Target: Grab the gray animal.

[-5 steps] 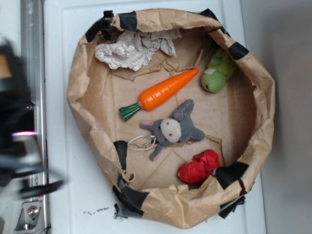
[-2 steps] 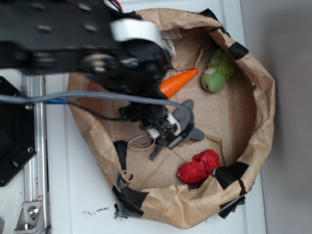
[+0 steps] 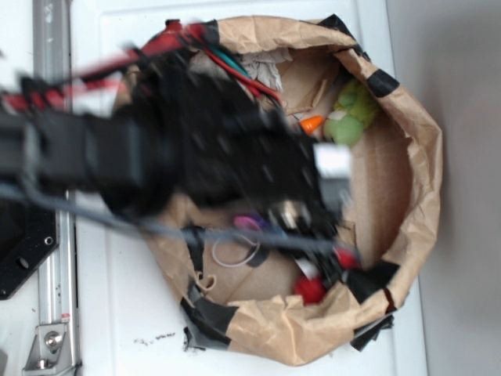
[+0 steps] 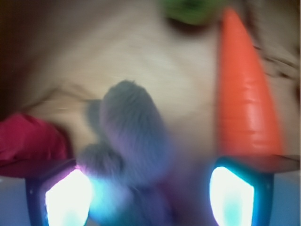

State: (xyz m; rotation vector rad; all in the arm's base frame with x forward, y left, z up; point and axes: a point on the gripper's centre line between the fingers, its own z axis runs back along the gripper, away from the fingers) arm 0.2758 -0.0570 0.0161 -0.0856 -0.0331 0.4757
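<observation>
Rail (image 3: 45, 47): a metal strip is seen along the far left edge of the exterior view, on the white table (image 3: 133, 313).
Arm (image 3: 141, 149): a black, motion-blurred mass is stretched from the left edge across the middle of the bag, with red and green wires at its top.
Bag (image 3: 415, 157): a brown paper bag with rolled-down walls and black tape patches is laid open on the table; most of its floor is hidden by the arm.
String (image 3: 235, 254): a white loop is seen on the bag floor just below the arm.
Red toy (image 4: 28, 141): it is seen at the left edge of the wrist view, just left of the bunny; in the exterior view only red bits show under the arm near the bag's lower wall.
Gripper (image 4: 150, 193): its two glowing fingers (image 4: 68, 197) are held apart at the bottom of the wrist view, with the bunny between them; whether they touch it cannot be told through the blur.
Bunny (image 4: 131, 136): gray plush, blurred, sits at the centre of the wrist view, reaching down between the fingers; it is hidden by the arm in the exterior view.
Carrot (image 4: 244, 94): orange, it lies to the right of the bunny, apart from it, above the right finger.
Green toy (image 3: 348, 117): it is seen by the bag's upper right wall, just beside the carrot tip.
</observation>
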